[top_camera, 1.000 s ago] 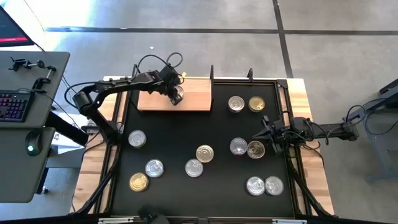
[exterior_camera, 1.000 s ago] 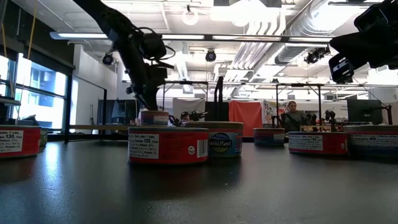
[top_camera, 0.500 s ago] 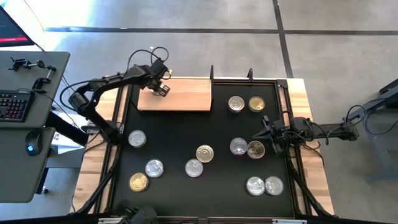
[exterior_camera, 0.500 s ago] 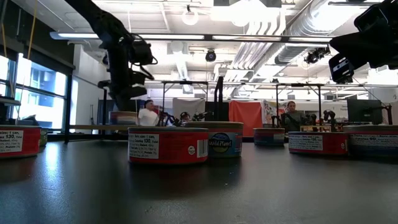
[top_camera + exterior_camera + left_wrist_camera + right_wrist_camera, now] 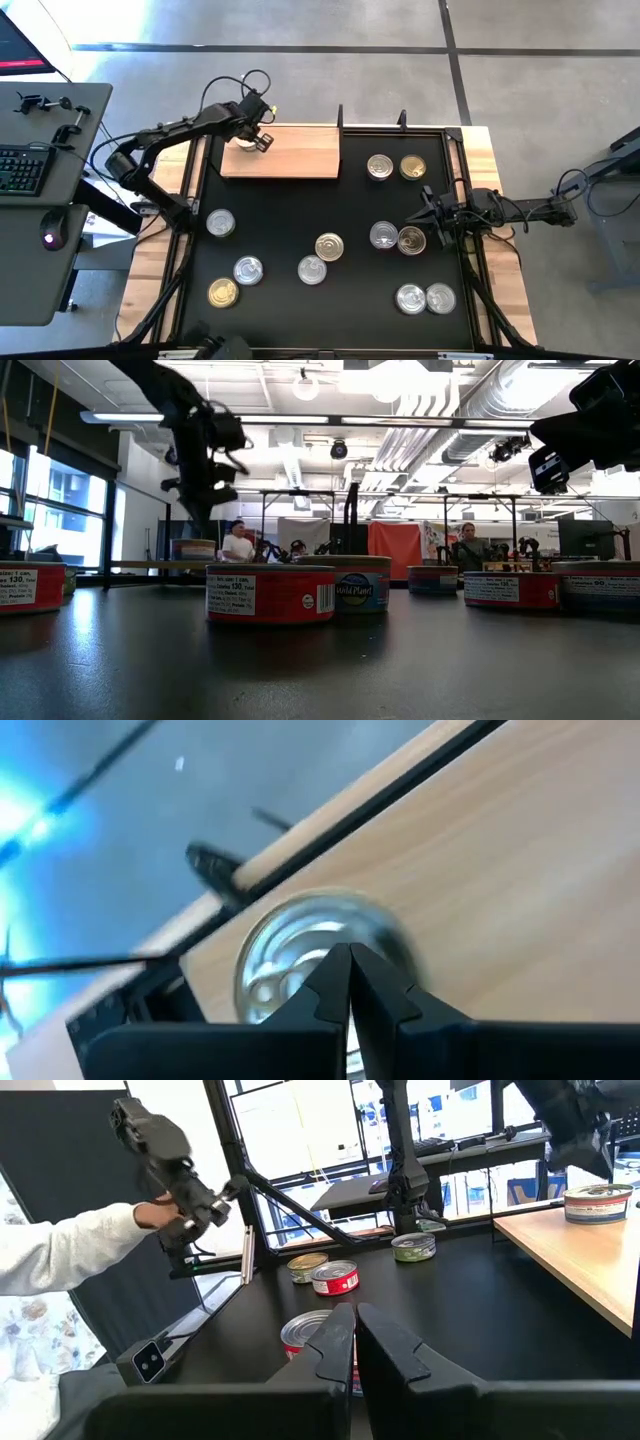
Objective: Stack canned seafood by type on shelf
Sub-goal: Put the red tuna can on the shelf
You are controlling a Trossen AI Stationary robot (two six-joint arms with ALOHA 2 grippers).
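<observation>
The left gripper (image 5: 262,141) hovers over the far left corner of the shelf (image 5: 300,160), its fingers (image 5: 345,982) pressed shut on nothing. Just beyond and under them a silver-lidded can (image 5: 315,945) sits flat on the wood near that corner, free of the grip. In the low view it shows as one short can (image 5: 194,548) standing alone on the board with the arm above it. Starting a pile at a corner makes sense: it leaves the rest of the board free for other types.

The shelf lies against the far edge of the black surface (image 5: 280,215), toward its left side. The remaining cans are loose on the surface: two side by side (image 5: 379,167) near the far right, a touching pair (image 5: 384,236) by the right edge, another pair (image 5: 410,298) at the near right, one more pair in the middle, and three scattered singly over the near left, among them a gold-topped one (image 5: 222,293) near the near left corner. Silver and gold lids are mixed, so sorting is barely begun, by my reading.

The right gripper (image 5: 428,216) waits raised above the cans at the right edge, just beside the touching pair, its fingers (image 5: 335,1345) shut and empty.
</observation>
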